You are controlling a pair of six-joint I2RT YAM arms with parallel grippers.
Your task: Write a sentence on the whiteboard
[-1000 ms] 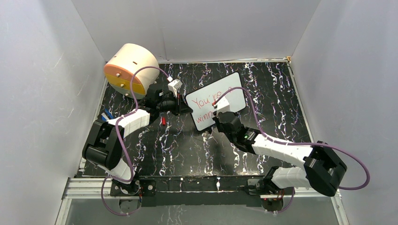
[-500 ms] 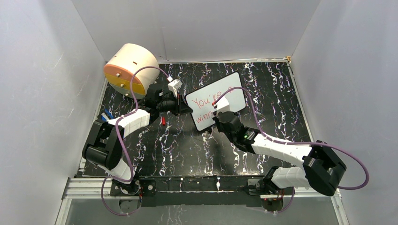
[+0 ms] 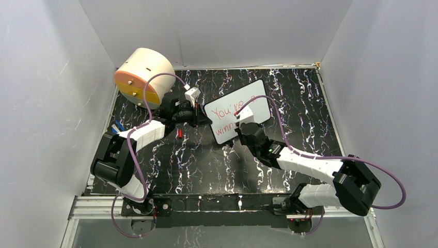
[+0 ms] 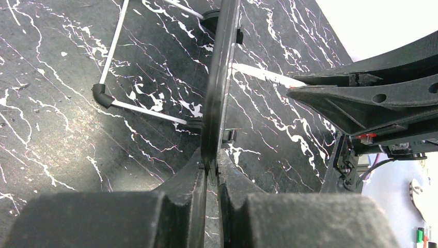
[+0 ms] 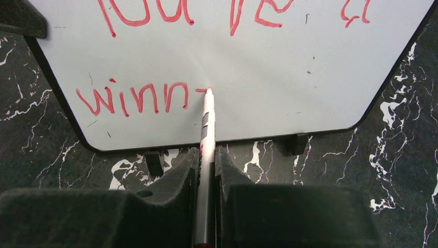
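The whiteboard stands tilted on the black table, held at its left edge by my left gripper, which is shut on the rim. In the left wrist view the board shows edge-on between the closed left gripper. The sentence reads "You're a" above "winn" in red. My right gripper is shut on a white marker. The marker's tip touches the whiteboard just right of "winn", at a short fresh stroke. From above, the right gripper is in front of the board's lower middle.
A beige drum with an orange face lies at the back left. A small red cap lies on the table below the left gripper, and a blue item lies near the left wall. The board's wire stand spreads behind it.
My right gripper and the marker have shifted very slightly right along the second line. The left arm and the board have not moved.
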